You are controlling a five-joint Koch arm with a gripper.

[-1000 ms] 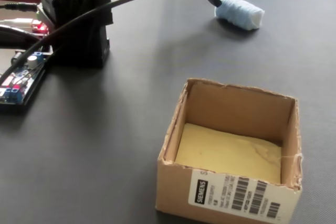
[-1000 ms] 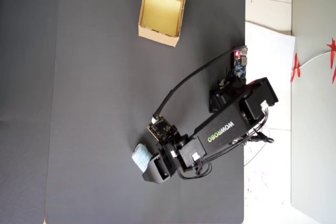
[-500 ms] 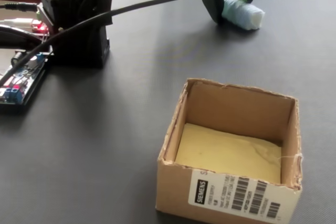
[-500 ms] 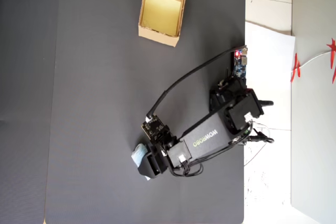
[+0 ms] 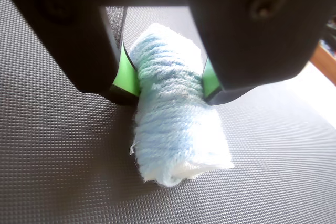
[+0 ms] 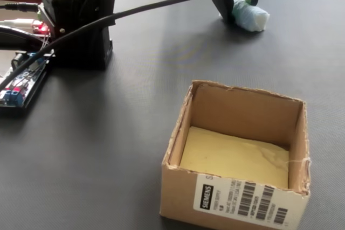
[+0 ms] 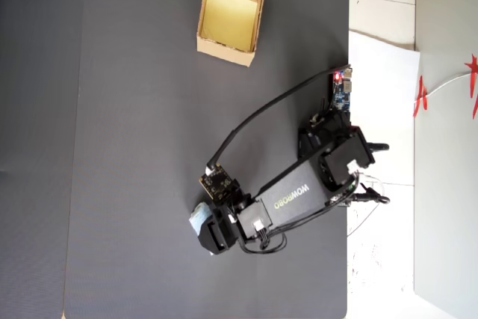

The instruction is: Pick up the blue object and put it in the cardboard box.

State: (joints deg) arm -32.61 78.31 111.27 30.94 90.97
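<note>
The gripper (image 5: pixel 170 80) has its green-padded jaws pressed against both sides of the blue object (image 5: pixel 176 124), pinching it across its middle so it can be lifted. The roll lies on the dark mat (image 5: pixel 58 171) mid-frame in the wrist view, long axis running toward the camera, whitish end nearest. The cardboard box (image 7: pixel 230 46) sits well apart, at the overhead view's top.
</note>
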